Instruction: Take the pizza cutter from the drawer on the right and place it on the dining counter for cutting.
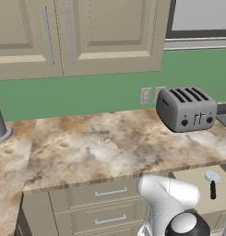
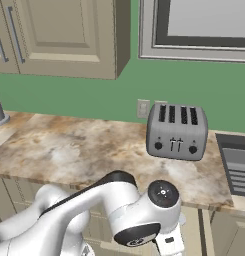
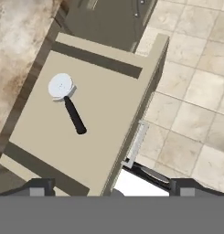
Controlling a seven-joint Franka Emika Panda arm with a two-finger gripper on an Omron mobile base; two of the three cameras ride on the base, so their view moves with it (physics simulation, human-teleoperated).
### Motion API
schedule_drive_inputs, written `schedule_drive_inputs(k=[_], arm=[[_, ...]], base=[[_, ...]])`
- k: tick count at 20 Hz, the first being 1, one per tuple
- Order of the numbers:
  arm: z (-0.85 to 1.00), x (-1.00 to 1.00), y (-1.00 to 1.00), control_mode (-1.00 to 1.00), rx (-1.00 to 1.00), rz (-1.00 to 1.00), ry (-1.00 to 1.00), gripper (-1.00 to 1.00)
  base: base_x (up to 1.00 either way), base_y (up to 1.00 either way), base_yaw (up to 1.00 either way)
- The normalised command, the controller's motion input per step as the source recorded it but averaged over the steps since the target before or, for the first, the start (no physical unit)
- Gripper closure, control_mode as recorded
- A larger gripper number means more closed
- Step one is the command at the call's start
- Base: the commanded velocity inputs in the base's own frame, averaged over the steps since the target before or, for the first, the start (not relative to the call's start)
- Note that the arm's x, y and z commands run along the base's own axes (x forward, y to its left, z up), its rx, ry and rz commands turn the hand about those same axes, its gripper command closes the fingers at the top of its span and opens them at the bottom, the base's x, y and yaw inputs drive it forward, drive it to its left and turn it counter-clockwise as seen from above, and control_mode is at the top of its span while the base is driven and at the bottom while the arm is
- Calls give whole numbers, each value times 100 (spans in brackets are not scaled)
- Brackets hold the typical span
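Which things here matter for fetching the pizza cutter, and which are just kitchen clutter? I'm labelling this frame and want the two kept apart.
For the job:
- pizza cutter, lying in the pulled-out drawer
- drawer, open
- gripper, above the drawer, holding nothing

Just lying about:
- toaster on the marbled worktop
- wall outlet on the green backsplash
- upper cabinets

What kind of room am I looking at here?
A rendered home kitchen, it seems: a silver four-slot toaster stands on a brown marbled stone worktop under beige wall cupboards, and an open beige drawer holds a black-handled pizza cutter.
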Motion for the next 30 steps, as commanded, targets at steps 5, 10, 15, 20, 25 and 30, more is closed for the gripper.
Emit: schedule_drive_inputs(k=[5,10,15,20,25,30], arm=[[0,15,1,-100,0,29,15,-100],[-2,11,1,-100,-1,24,6,-100],[-1,16,0,-100,0,20,2,-100],[-9,27,8,-100,-1,12,1,-100],[-7,12,0,-100,0,1,-2,-100],[-10,13,3,-100,0,0,0,-100]], base=[[0,0,0],[0,0,0],[0,0,0],[0,0,0],[0,0,0],[0,0,0]])
